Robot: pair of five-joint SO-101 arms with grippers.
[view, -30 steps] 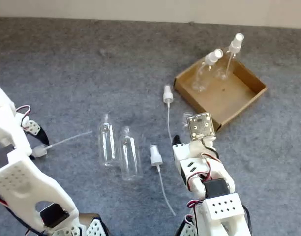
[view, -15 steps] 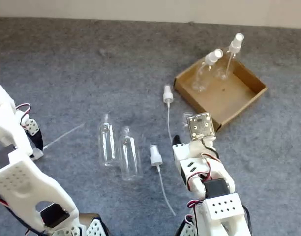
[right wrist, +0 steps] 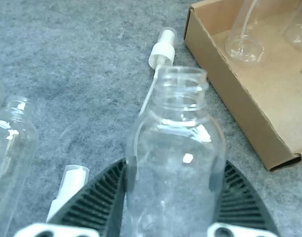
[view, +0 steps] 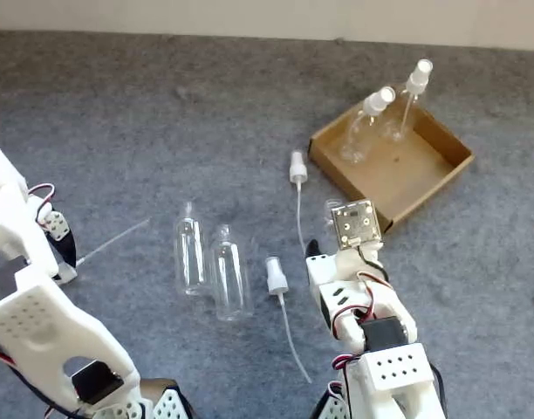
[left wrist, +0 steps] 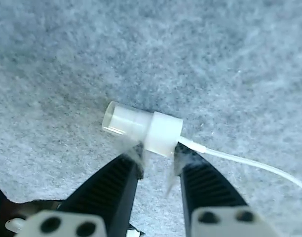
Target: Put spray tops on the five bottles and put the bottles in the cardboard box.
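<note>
I am counting five clear plastic bottles. Two (view: 358,135) (view: 395,129) are wearing white caps and standing in the box, two open ones (view: 188,253) (view: 229,278) are lying side by side on the grey felt, and one open one (right wrist: 174,148) is showing in the right wrist view. I am counting three loose white spray tops with long thin tubes (view: 297,168) (view: 276,278) (left wrist: 156,131). I am seeing one shallow brown cardboard box (view: 411,173).

The grey tabletop (view: 162,105) is matt, fuzzy cloth. The clear plastic bottle (right wrist: 175,163) looks smooth and glossy, the white plastic spray top (left wrist: 156,131) smooth, the brown cardboard box (view: 407,175) matt.
</note>
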